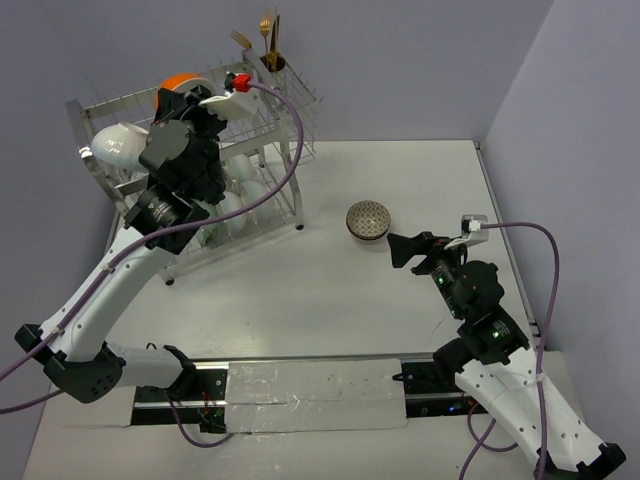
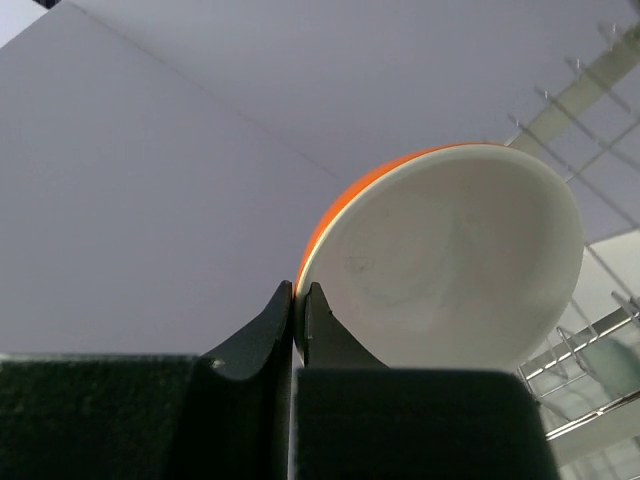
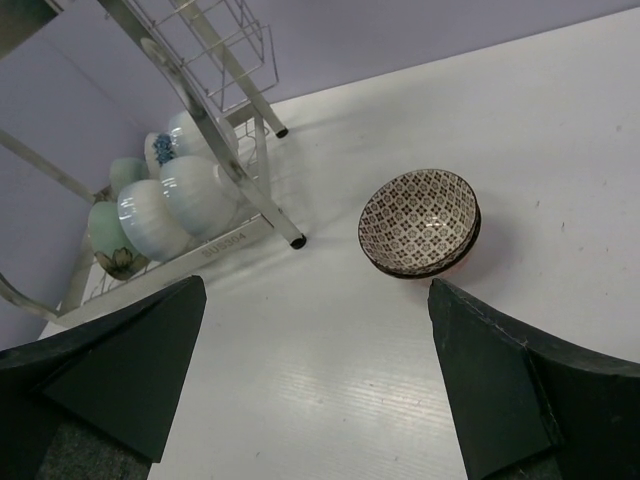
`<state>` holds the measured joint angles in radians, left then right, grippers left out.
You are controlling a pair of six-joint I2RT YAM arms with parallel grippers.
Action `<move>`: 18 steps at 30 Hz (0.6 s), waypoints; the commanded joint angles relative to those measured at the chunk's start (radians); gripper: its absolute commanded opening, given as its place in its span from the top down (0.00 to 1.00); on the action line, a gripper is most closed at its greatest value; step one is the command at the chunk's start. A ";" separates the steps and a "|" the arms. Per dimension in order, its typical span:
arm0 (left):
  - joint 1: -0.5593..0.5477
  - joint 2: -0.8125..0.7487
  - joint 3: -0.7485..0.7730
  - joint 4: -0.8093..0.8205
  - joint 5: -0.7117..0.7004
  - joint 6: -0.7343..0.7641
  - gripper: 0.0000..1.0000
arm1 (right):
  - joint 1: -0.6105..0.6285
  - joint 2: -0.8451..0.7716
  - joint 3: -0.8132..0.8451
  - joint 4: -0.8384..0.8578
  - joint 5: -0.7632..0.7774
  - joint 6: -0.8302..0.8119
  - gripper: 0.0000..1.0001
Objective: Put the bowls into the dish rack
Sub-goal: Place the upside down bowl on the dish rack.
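While over dish rack [image 1: 115,97], left arm [image 1: 110,275] outstretched

plain lavender walls [image 1: 400,60] behind a white table [image 1: 330,300]

orange bowl [image 2: 450,260]: bright orange outside, plain white inside. patterned bowl [image 3: 418,222] on the white table [image 1: 330,300]: dark brown-and-white lattice of tiny flowers. silver rack [image 3: 222,246]; racked bowls [image 3: 150,215] pale teal and white, one with a blue flower. gold cutlery [image 1: 268,40].
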<state>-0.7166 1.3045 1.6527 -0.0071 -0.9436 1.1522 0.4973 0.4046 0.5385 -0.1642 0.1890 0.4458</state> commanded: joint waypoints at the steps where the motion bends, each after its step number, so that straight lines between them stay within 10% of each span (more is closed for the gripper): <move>1: 0.049 -0.036 -0.068 -0.002 0.089 0.082 1.00 | 0.004 -0.013 -0.018 0.046 -0.011 -0.022 0.00; 18: 0.183 -0.071 -0.162 0.052 0.270 0.193 1.00 | 0.004 -0.012 -0.031 0.052 -0.014 -0.029 0.00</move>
<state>-0.5388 1.2720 1.4933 0.0105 -0.7185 1.3212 0.4973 0.3965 0.5156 -0.1593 0.1707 0.4313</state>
